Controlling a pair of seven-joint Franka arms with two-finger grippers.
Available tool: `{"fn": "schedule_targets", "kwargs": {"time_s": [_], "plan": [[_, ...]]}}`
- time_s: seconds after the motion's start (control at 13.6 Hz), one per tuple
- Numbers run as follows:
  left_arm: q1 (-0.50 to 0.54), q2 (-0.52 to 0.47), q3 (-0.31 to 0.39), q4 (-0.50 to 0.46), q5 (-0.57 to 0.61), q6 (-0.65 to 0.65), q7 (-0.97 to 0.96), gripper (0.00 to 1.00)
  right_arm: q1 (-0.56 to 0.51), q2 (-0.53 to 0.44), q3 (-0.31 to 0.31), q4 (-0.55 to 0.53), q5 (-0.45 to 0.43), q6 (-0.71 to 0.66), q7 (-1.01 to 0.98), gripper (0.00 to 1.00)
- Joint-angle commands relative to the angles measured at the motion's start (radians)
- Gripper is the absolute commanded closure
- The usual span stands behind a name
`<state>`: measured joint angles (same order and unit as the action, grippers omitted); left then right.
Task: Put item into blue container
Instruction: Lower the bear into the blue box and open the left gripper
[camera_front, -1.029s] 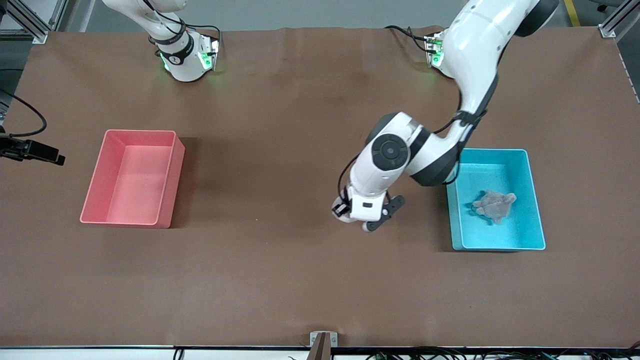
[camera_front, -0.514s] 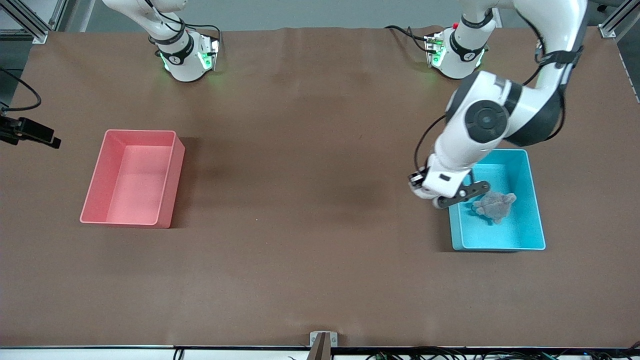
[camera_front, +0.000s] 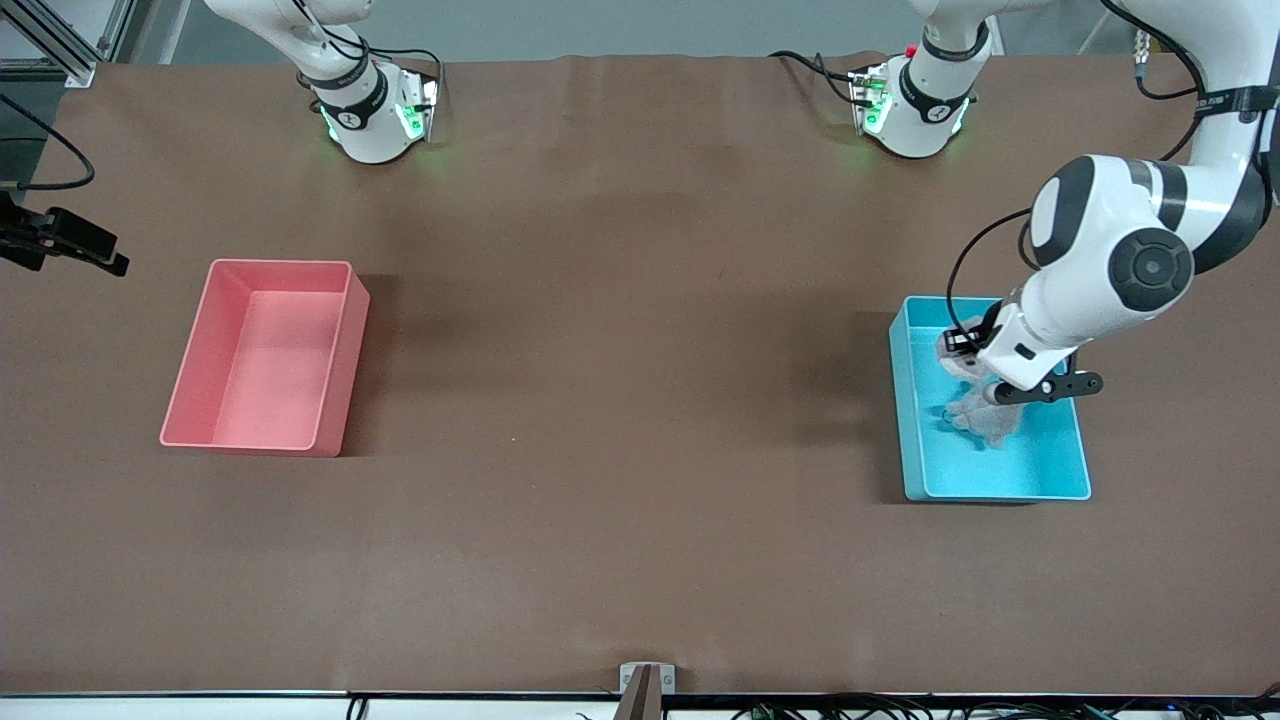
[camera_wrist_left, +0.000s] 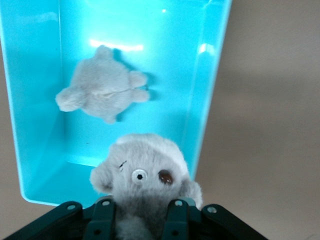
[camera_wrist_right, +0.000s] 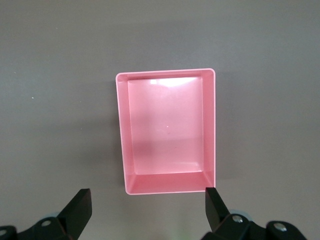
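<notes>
The left gripper (camera_wrist_left: 139, 220) is seen clenched on a small grey plush toy with button eyes (camera_wrist_left: 142, 175), held in the air over the light cyan-blue rectangular plastic bin (camera_front: 912, 440), near the bin's end that lies farther from the front camera. A second grey plush toy (camera_wrist_left: 100, 91) is already lying flat on the bin floor, apart from the held one. The carry is judged essentially complete; what is left is the release and the withdrawal of the arm. The right gripper (camera_wrist_right: 145, 210) is held released and empty above the pink-red rectangular plastic bin (camera_wrist_right: 167, 130), which is empty; that arm is waiting. Both bins are set on the brown counter (camera_front: 620, 400), well apart.
</notes>
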<state>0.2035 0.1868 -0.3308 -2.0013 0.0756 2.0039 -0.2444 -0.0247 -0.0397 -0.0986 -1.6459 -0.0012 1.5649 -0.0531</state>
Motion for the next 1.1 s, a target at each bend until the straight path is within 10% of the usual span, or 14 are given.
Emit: {"fn": "schedule_targets", "kwargs": {"time_s": [0.0,1.03], "plan": [[0.037,0.000,-0.013,-0.046,-0.019,0.048,0.072,0.83,0.002,-0.039,0.000,-0.046,-0.020,0.023,-0.033,0.00],[0.102,0.141,-0.013,-0.112,-0.016,0.199,0.201,0.73,0.009,-0.086,0.002,-0.095,-0.008,0.007,-0.031,0.00]]}}
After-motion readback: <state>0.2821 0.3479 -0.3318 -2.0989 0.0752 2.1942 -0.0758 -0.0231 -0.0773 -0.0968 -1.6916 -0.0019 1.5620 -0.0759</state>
